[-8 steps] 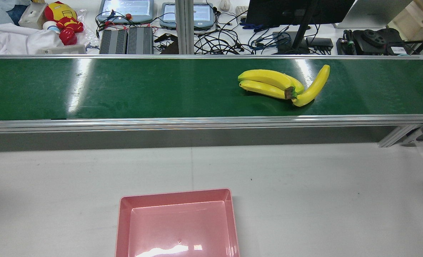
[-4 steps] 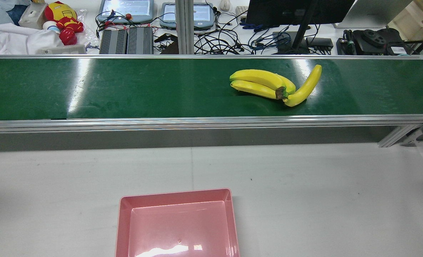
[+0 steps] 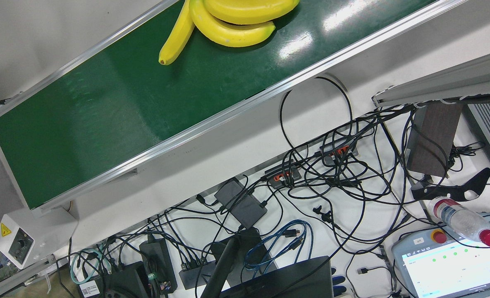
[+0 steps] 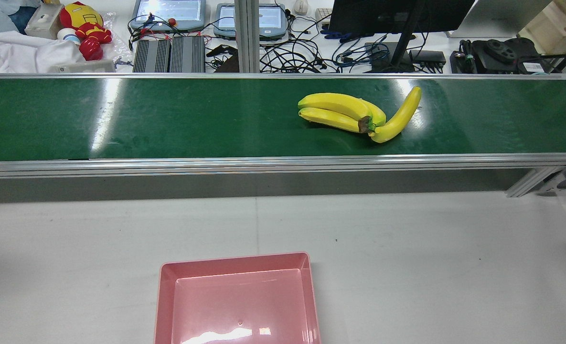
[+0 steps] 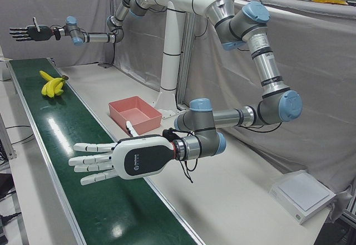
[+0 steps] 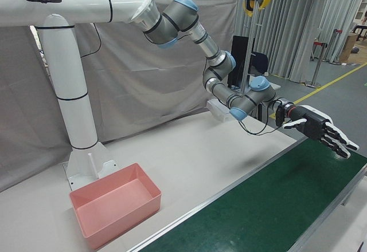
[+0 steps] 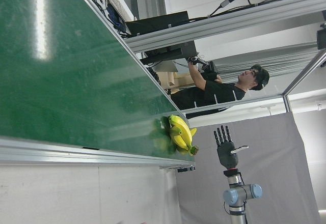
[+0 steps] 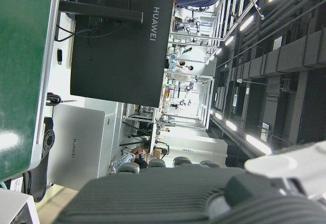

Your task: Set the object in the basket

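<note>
A bunch of yellow bananas (image 4: 354, 114) lies on the green conveyor belt (image 4: 168, 119), right of its middle in the rear view. It also shows in the front view (image 3: 232, 29), the left-front view (image 5: 53, 84) and the left hand view (image 7: 179, 135). The pink basket (image 4: 235, 258) stands empty on the white table, near the pedestal (image 5: 146, 123). My left hand (image 5: 111, 160) is open, fingers spread, above the belt far from the bananas. My right hand (image 5: 28, 33) is open above the belt beyond the bananas; it also shows in the left-front view.
Aluminium rails (image 4: 263, 165) edge the belt. Behind it a bench holds cables, tablets (image 4: 168, 14), a monitor (image 4: 397, 14) and a red-yellow toy (image 4: 84, 28). A person (image 7: 219, 89) stands beyond the belt. The white pedestal (image 6: 74, 109) rises behind the basket.
The bananas have moved left along the belt in the rear view. The basket has not moved.
</note>
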You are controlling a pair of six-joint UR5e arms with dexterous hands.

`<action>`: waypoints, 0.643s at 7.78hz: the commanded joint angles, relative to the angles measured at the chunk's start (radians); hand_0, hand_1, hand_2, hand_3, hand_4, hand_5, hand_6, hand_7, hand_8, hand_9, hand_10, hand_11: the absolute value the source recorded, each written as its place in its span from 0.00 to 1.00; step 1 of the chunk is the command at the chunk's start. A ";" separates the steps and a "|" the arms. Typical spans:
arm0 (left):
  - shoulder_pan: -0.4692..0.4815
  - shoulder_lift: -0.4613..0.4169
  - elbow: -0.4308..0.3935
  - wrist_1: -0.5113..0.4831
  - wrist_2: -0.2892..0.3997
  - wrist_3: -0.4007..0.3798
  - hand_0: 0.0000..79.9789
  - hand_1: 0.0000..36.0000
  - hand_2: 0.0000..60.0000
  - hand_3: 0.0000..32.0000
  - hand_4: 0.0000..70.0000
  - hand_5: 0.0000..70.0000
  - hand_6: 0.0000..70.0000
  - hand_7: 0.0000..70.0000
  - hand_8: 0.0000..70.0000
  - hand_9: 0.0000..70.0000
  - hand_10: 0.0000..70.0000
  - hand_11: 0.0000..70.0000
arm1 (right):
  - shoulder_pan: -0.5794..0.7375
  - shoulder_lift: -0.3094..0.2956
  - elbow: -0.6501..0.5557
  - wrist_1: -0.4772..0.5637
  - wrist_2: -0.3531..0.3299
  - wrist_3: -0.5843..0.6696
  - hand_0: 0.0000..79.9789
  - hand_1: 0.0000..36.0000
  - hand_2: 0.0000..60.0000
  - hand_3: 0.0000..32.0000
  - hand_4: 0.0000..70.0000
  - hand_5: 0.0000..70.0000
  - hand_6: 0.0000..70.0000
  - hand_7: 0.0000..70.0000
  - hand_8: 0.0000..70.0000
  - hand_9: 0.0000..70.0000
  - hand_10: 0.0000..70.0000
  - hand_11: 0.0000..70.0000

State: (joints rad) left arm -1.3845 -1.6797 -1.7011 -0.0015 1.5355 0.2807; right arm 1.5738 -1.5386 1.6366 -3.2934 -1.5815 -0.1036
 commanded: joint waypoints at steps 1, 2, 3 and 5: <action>0.001 0.000 -0.008 0.000 0.000 0.000 0.74 0.36 0.00 0.16 0.16 0.18 0.02 0.09 0.15 0.12 0.03 0.06 | 0.000 0.000 0.002 0.000 0.000 -0.001 0.00 0.00 0.00 0.00 0.00 0.00 0.00 0.00 0.00 0.00 0.00 0.00; 0.001 0.002 -0.009 0.000 0.000 0.000 0.74 0.36 0.00 0.18 0.15 0.17 0.02 0.09 0.15 0.13 0.02 0.06 | 0.000 0.000 0.000 0.000 0.000 -0.001 0.00 0.00 0.00 0.00 0.00 0.00 0.00 0.00 0.00 0.00 0.00 0.00; 0.001 0.002 -0.009 0.000 0.000 0.000 0.74 0.37 0.00 0.17 0.16 0.17 0.02 0.09 0.15 0.13 0.03 0.07 | 0.000 0.000 0.000 0.000 0.000 0.001 0.00 0.00 0.00 0.00 0.00 0.00 0.00 0.00 0.00 0.00 0.00 0.00; 0.002 0.000 -0.034 0.015 0.000 0.000 0.75 0.38 0.00 0.14 0.18 0.18 0.02 0.09 0.15 0.13 0.03 0.07 | 0.000 0.000 -0.001 0.000 0.000 -0.001 0.00 0.00 0.00 0.00 0.00 0.00 0.00 0.00 0.00 0.00 0.00 0.00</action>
State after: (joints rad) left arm -1.3837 -1.6784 -1.7182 0.0029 1.5355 0.2807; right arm 1.5739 -1.5386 1.6369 -3.2935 -1.5815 -0.1038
